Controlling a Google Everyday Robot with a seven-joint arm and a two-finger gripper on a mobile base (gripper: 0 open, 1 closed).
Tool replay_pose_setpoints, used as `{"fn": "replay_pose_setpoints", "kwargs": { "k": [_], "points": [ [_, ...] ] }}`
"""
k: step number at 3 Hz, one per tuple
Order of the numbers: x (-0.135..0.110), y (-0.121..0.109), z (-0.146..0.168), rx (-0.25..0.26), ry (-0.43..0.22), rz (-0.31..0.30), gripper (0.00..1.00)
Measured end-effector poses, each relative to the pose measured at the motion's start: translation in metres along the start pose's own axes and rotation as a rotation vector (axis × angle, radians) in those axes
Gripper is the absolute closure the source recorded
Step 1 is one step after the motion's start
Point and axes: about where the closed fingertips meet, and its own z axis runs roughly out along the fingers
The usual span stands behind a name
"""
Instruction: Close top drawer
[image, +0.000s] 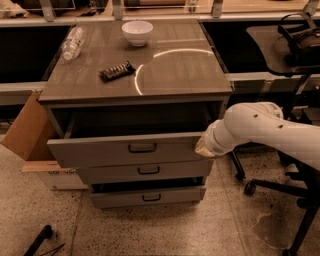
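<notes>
The top drawer is a wide grey drawer with a dark loop handle at its centre. It stands partly pulled out of the grey cabinet, and its dark inside shows behind the front. My white arm reaches in from the right. My gripper is at the arm's tip, right against the right end of the drawer front and mostly hidden by the wrist.
Two slimmer drawers sit below, the lowest slightly out. On the cabinet top are a white bowl, a plastic bottle and a dark bar. A cardboard box stands to the left and an office chair to the right.
</notes>
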Motion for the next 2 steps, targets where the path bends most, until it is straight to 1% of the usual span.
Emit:
{"fn": "replay_pose_setpoints", "kwargs": {
  "k": [1, 2],
  "points": [
    [-0.002, -0.017, 0.011, -0.007, -0.028, 0.005, 1.0],
    [-0.028, -0.05, 0.024, -0.03, -0.066, -0.009, 1.0]
  ]
}}
